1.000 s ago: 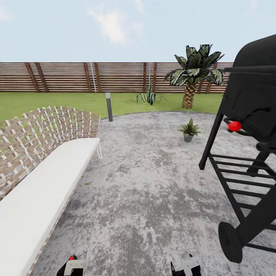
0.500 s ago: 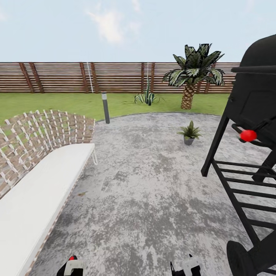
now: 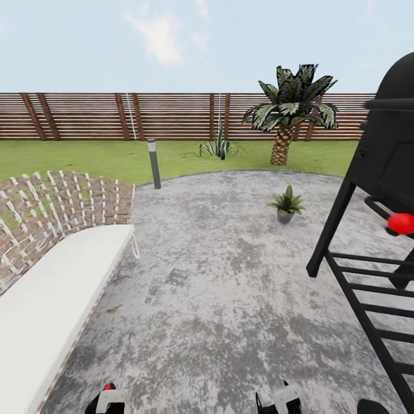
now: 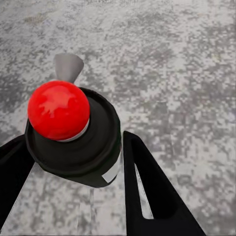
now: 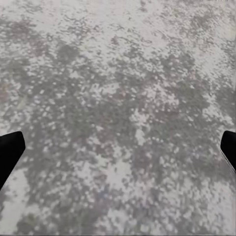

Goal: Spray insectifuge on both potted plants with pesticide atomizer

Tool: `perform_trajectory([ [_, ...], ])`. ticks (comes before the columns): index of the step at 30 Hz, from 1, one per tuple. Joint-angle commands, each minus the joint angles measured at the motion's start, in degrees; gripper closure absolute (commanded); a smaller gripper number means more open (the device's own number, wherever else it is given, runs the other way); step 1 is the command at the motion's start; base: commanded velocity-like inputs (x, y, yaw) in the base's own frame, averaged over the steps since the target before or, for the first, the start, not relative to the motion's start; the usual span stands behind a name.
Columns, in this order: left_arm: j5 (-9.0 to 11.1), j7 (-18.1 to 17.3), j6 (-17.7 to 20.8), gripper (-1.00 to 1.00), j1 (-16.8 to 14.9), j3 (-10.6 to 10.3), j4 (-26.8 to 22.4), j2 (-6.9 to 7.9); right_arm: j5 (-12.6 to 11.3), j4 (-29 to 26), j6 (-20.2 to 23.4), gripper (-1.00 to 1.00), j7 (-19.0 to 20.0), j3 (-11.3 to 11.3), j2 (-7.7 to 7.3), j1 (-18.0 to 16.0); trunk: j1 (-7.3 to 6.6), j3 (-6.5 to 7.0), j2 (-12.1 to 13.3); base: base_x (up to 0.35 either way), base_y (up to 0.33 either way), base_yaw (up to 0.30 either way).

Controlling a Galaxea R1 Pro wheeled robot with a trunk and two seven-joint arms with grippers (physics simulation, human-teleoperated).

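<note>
Pesticide atomizer (image 4: 78, 152): a stubby black canister capped by a glossy red ball, with a grey cone nozzle beside the ball. We see it sitting between the jaws of the left gripper (image 4: 73, 142), whose black fingers (image 4: 147, 196) close against its sides. The right gripper (image 5: 120, 145) is spread wide with nothing between its jaws.

Mottled grey stone paving (image 3: 230, 276) runs broad and bare ahead of both jaws. It is hemmed outward of the left jaws by a white-cushioned woven bench (image 3: 52, 299) and outward of the right jaws by a black barbecue grill on a slatted stand (image 3: 391, 172).

From the head we also find one small grey-potted leafy plant (image 3: 286, 204) far ahead of the right jaws. A second spiky rosette (image 3: 218, 146) lies beyond on the green lawn (image 3: 86, 158), near the brown slat fence (image 3: 86, 115).
</note>
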Motion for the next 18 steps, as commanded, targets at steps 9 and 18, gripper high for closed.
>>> perform_trajectory([
  [9,0.32,0.34,-0.16,1.00,-0.03,-0.50,0.01,0.03,0.19,0.06,-0.02,-1.00,-0.60,0.45,-0.01,-0.04,0.02,-0.05,-0.02,0.339,0.000,0.000],
  [18,0.37,0.34,-0.10,1.00,-0.03,-0.42,0.01,0.03,0.19,0.06,-0.02,-1.00,-0.60,0.45,-0.01,-0.04,0.02,-0.05,-0.02,0.339,0.000,0.000],
])
